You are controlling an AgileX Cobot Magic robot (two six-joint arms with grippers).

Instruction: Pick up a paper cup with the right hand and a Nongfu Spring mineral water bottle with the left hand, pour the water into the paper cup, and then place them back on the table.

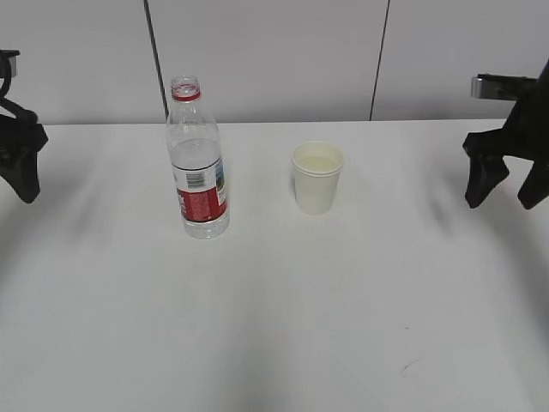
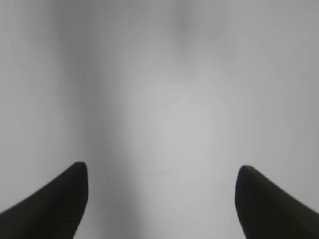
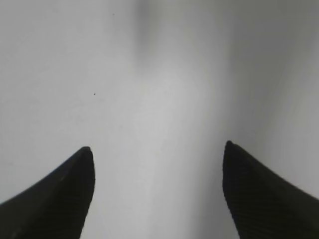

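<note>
The left claw (image 1: pixel 24 176) hung at the far left edge of the table (image 1: pixel 274 326), its black fingers spread wide with nothing between them. From its own camera the left claw (image 2: pixel 162 174) showed only bare white tabletop (image 2: pixel 164 99) in the gap, the two fingertips (image 2: pixel 75 174) pointing at an empty patch. The right claw (image 1: pixel 506 189) hung at the opposite edge, fingers likewise parted wide and holding nothing. Its wrist view gave the same: the right claw (image 3: pixel 158 154) open over plain white table (image 3: pixel 159 74), ribbed fingertips (image 3: pixel 232 154) well apart.

Inward from the left claw, well clear of it, the bottle (image 1: pixel 196 163) stood upright on the table, uncapped, red ring at the neck, red-and-white label low on the body. Water (image 1: pixel 196 159) filled it to roughly the upper-middle of the body. Just past the bottle, toward the right claw but still well apart from it, the cup (image 1: pixel 316 178) stood upright on its base, its pale inside visible below the rim. Bottle and cup stood near each other without touching, both between the two claws. A small dark scuff (image 1: pixel 410 367) marked the table nearer the front, on the right claw's side.
</note>
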